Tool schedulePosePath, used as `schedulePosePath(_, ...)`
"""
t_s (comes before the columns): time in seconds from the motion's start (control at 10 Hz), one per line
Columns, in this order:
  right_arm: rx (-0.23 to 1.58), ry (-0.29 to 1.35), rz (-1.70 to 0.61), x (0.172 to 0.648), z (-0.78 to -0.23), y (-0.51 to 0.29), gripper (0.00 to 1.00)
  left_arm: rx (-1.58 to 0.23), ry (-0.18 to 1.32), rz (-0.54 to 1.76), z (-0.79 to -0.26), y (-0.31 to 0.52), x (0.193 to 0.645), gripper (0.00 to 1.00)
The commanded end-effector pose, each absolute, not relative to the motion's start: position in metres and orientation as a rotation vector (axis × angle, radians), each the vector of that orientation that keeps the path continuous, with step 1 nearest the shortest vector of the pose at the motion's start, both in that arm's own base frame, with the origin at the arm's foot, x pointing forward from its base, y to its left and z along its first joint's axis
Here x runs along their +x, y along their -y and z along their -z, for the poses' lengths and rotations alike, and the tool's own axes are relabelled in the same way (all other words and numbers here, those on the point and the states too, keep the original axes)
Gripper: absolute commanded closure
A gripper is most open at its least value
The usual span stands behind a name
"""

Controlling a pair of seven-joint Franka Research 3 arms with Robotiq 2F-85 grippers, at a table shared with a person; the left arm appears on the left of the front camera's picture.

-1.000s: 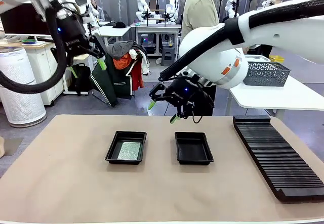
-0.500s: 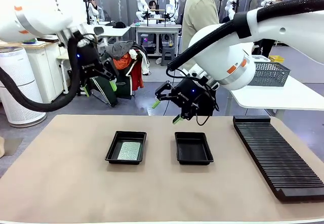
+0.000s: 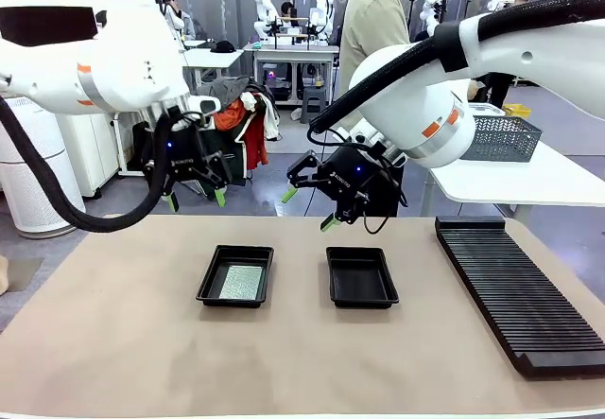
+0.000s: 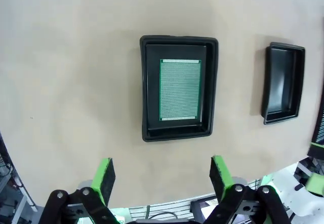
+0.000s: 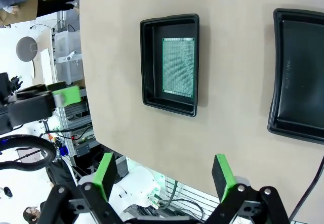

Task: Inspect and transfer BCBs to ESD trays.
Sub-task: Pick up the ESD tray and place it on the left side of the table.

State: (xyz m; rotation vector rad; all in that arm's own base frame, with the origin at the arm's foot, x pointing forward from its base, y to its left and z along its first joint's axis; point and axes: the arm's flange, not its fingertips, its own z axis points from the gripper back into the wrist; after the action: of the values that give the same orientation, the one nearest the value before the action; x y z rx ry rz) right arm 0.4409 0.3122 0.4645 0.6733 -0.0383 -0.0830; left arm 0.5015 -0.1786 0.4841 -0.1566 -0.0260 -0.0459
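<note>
Two black ESD trays lie side by side on the tan table. The left tray [image 3: 235,276] [image 4: 178,87] [image 5: 170,64] holds one pale green BCB [image 3: 237,281] [image 4: 179,89] [image 5: 178,66] flat on its floor. The right tray [image 3: 361,277] [image 4: 283,83] [image 5: 299,75] has a bare floor. My left gripper [image 3: 196,199] [image 4: 161,178] hangs open above the table's far edge, behind the left tray, with nothing between its fingers. Above the far end of the right tray my right gripper [image 3: 307,208] [image 5: 163,176] hovers, also open with nothing in it.
A long black ribbed rack [image 3: 516,289] runs along the table's right side. A person [image 3: 373,22] stands beyond the far edge. A grey mesh basket [image 3: 496,138] sits on a white side table at the right.
My left arm has swung down and to the right, bringing its gripper from high at the upper left to just behind the left tray. The right gripper has barely shifted.
</note>
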Motion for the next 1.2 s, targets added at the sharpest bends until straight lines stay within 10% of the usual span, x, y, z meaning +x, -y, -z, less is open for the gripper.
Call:
schedulePosePath(0.0, 0.656, 0.045, 0.099, 0.441, -0.465, -0.312, 0.00, -0.107, 0.026, 0.037, -0.470, 0.192, 0.511, 0.00)
schedulePosePath(1.1, 0.656, 0.045, 0.099, 0.441, -0.465, -0.312, 0.00, -0.043, 0.045, 0.035, -0.363, 0.205, 0.524, 0.00)
